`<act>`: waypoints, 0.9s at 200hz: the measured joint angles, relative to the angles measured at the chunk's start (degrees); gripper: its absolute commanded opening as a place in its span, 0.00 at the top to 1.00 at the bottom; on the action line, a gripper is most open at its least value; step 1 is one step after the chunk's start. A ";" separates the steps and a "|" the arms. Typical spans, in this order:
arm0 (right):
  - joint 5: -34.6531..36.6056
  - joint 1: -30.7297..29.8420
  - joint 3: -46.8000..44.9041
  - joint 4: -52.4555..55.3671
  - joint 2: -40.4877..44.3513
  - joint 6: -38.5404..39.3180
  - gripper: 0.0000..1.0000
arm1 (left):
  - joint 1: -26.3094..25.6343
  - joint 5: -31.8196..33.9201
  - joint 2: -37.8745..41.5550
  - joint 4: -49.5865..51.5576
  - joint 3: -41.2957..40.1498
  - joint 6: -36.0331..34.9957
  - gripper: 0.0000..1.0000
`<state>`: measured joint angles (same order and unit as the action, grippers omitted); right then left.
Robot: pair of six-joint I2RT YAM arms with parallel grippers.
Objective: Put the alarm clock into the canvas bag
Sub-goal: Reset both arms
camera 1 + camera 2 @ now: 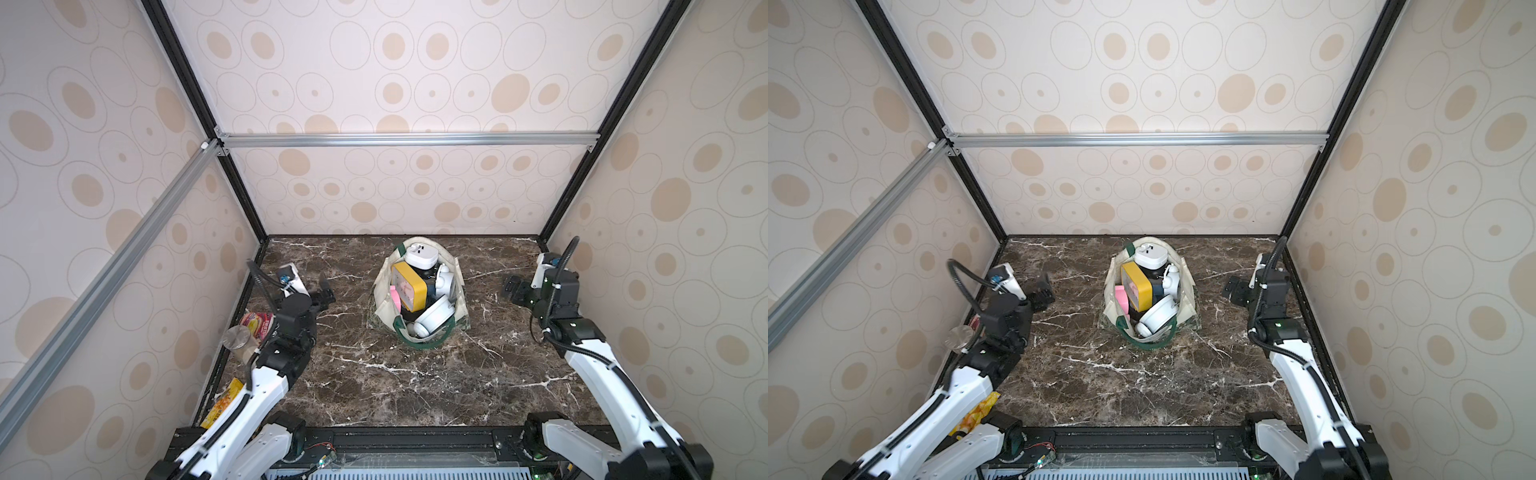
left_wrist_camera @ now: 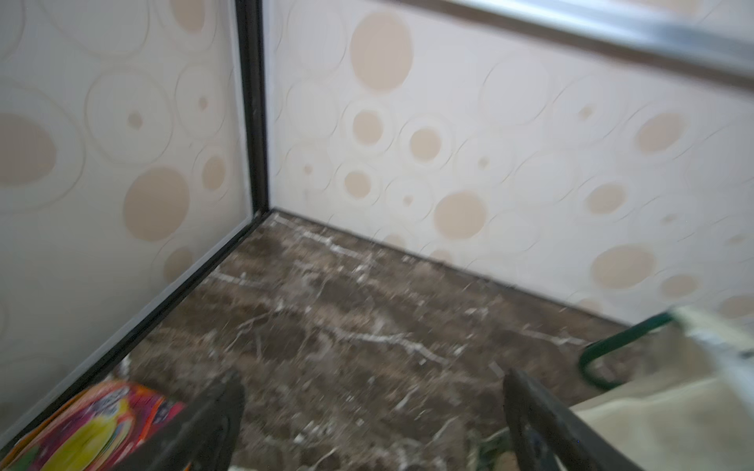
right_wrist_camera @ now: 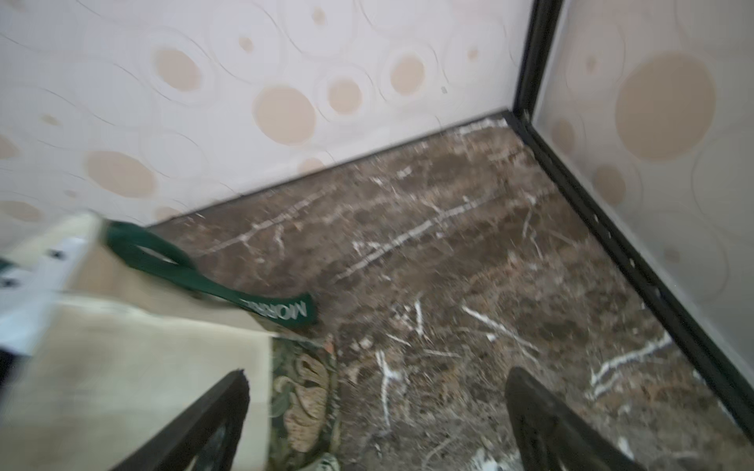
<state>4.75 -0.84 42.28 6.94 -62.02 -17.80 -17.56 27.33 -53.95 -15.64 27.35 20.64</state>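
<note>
The canvas bag (image 1: 380, 291) (image 1: 1109, 305) stands open at the middle of the marble table, off-white with green handles. Several things fill it: a yellow square alarm clock (image 1: 409, 291) (image 1: 1136, 291), a white device at the far end (image 1: 421, 254) and a round white item near the front (image 1: 434, 318). My left gripper (image 1: 326, 293) (image 2: 379, 407) hovers left of the bag, open and empty. My right gripper (image 1: 513, 291) (image 3: 379, 391) hovers right of it, open and empty. In the right wrist view the bag's side (image 3: 143, 359) and green handle (image 3: 196, 277) are close by.
A colourful snack packet (image 1: 257, 324) (image 2: 94, 428), a jar with a metal lid (image 1: 237, 338) and a yellow packet (image 1: 222, 403) lie along the left wall beside the left arm. Patterned walls close in the table on three sides.
</note>
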 measured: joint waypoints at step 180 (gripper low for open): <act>-3.17 -0.48 -17.46 -48.26 -26.12 15.76 0.00 | 11.19 -6.73 -37.59 -65.59 -17.03 -20.15 0.02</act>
<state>1.58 -1.32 24.82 -41.32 -88.14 -2.04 -6.37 20.60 -91.55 -81.23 10.33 0.49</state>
